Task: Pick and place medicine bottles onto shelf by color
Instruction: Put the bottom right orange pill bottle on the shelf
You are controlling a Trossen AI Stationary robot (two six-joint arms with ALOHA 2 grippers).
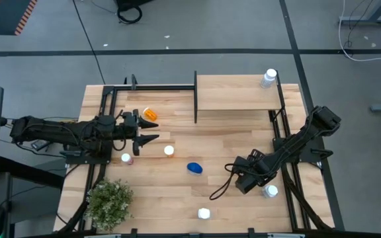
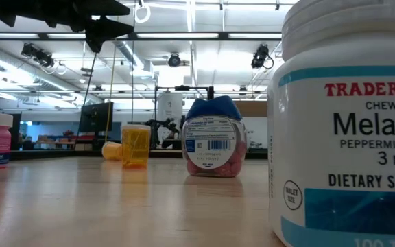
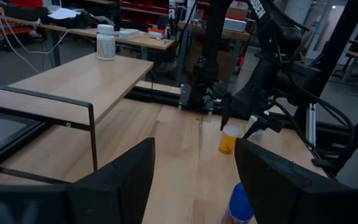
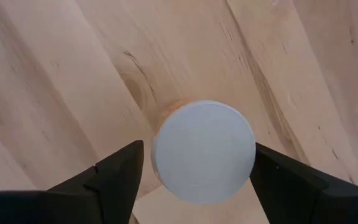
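The right gripper [image 4: 194, 171], fingers apart, straddles a white-capped bottle [image 4: 202, 151]; closing off-centre could tip it or skid it across the tabletop [image 4: 73, 74]

At the bottom of the frame the left tool [image 3: 194, 180] shows its two dark fingers spread apart with nothing between them. The shelf [image 3: 67, 84] fills the upper left, a white bottle [image 3: 105, 42] standing at its far end. Right of centre an orange bottle [image 3: 229, 138] stands on the counter [image 3: 179, 168] before the other arm [image 3: 272, 81], and a blue bottle [image 3: 240, 204] shows at the bottom edge.
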